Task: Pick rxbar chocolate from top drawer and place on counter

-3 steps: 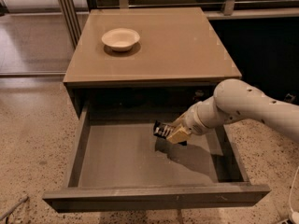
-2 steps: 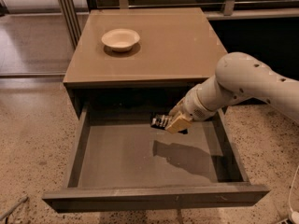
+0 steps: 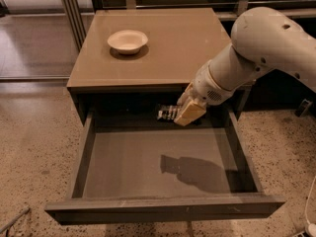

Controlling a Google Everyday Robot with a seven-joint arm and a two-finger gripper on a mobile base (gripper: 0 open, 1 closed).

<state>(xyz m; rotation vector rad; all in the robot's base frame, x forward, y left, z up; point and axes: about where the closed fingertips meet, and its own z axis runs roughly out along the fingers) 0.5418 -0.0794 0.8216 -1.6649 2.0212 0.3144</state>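
The top drawer [image 3: 148, 167] stands pulled out, its flat grey bottom bare with the arm's shadow on it. My gripper [image 3: 180, 113] hangs above the drawer's back part, just below the counter's front edge, shut on the rxbar chocolate [image 3: 168, 112], a small black bar with white lettering that sticks out to the left of the tan fingers [image 3: 189, 111]. The bar is lifted clear of the drawer bottom. The counter [image 3: 173, 43] is the tan-brown top of the cabinet behind and above the gripper.
A white bowl [image 3: 127, 40] sits on the counter's left part. The white arm [image 3: 261, 43] reaches in from the right over the counter's right front corner. Speckled floor surrounds the cabinet; metal posts stand at the back left.
The gripper has risen with the bar from low inside the drawer up toward the counter's front edge and moved slightly back.
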